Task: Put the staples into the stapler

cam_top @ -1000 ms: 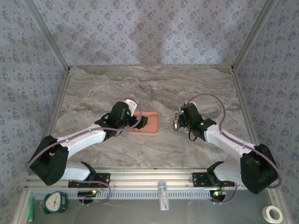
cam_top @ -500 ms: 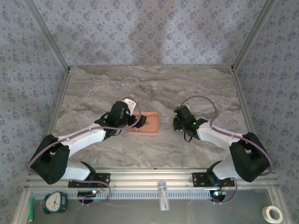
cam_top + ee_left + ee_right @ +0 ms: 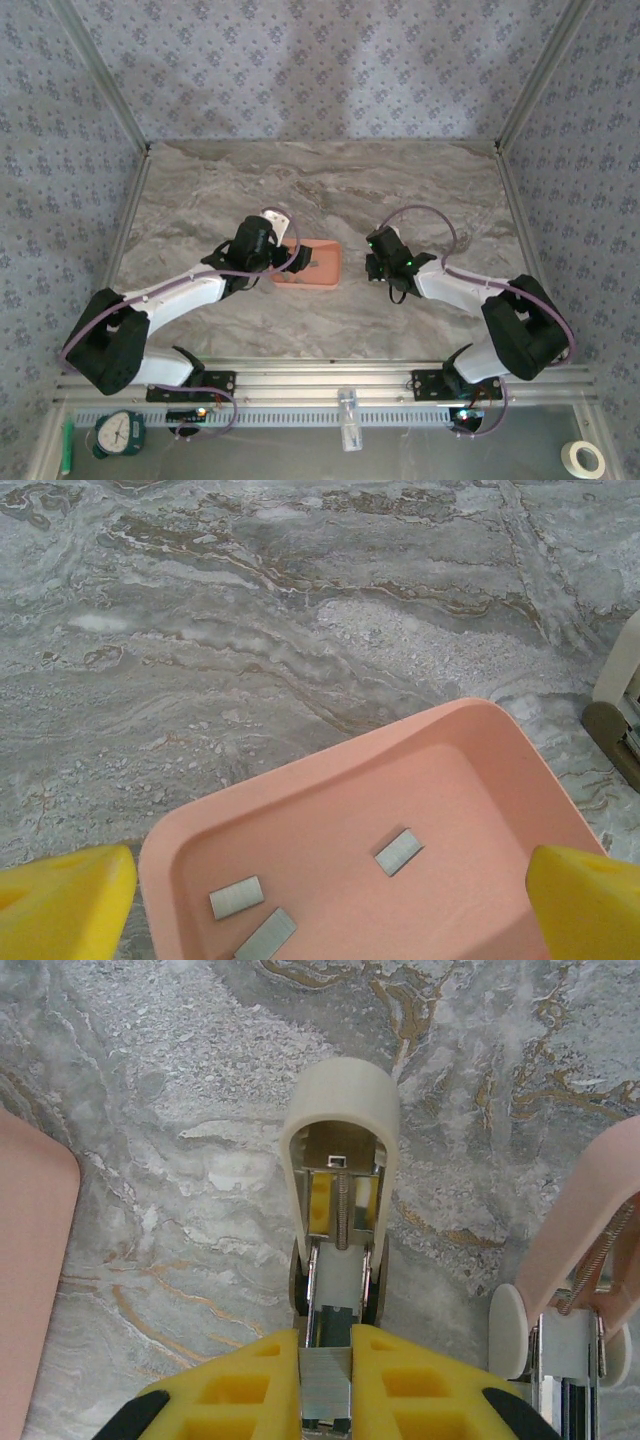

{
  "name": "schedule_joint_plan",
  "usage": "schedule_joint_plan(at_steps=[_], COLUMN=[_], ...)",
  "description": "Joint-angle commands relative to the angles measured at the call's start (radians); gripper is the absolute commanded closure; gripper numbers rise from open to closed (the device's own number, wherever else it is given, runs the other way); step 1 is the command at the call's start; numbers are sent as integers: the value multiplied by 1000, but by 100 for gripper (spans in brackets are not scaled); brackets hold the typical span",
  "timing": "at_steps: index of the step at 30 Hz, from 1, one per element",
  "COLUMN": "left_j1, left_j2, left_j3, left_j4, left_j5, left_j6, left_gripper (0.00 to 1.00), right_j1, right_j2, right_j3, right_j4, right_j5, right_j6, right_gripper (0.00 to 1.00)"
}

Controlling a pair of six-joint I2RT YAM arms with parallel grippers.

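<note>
since the left gripper (image 3: 325, 910) hangs right over the tray (image 3: 300, 785), it is the arm nearer the staples (image 3: 399, 851), but the right one has already picked a strip. its yellow fingertips (image 3: 62, 905) stand wide with nothing between them, one at 8 o'clock and one at 4 o'clock of the wrist view. just past them three short strips lie flat on the tray floor. two sit close together toward 7 o'clock. the third lies apart nearer the middle, its long axis roughly 2 to 8 o'clock, skewed to the line between the fingertips. beyond the far rim is bare table (image 3: 250, 630), and at 3 o'clock shows what looks like a pale end of the stapler (image 3: 622, 680).

in the right wrist view the right gripper (image 3: 325, 1385) is clamped narrow on a strip of staples over the grey channel (image 3: 325, 1400). the channel runs straight away toward 12 o'clock, spring rod showing, and ends under the cream cap (image 3: 340, 1100). the pink piece (image 3: 590, 1230) at 4 o'clock may be the cover swung aside; i cannot be sure. from above, that gripper sits at 3 o'clock of the tray, just apart.
</note>
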Motion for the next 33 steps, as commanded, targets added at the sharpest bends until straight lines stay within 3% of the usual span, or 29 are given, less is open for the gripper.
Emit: schedule_joint_plan(at_steps=[1,33], left_j1=[6,7], left_j2=[-8,-2], left_j3=[16,19], left_j4=[12,12], left_j5=[1,7], left_j6=[3,8], left_gripper=[0,0], right_j1=[7,15], right_j2=[14,33], right_j3=[26,15], right_j4=[3,-37], right_j5=[15,1], right_j6=[21,67], right_gripper=[82,82])
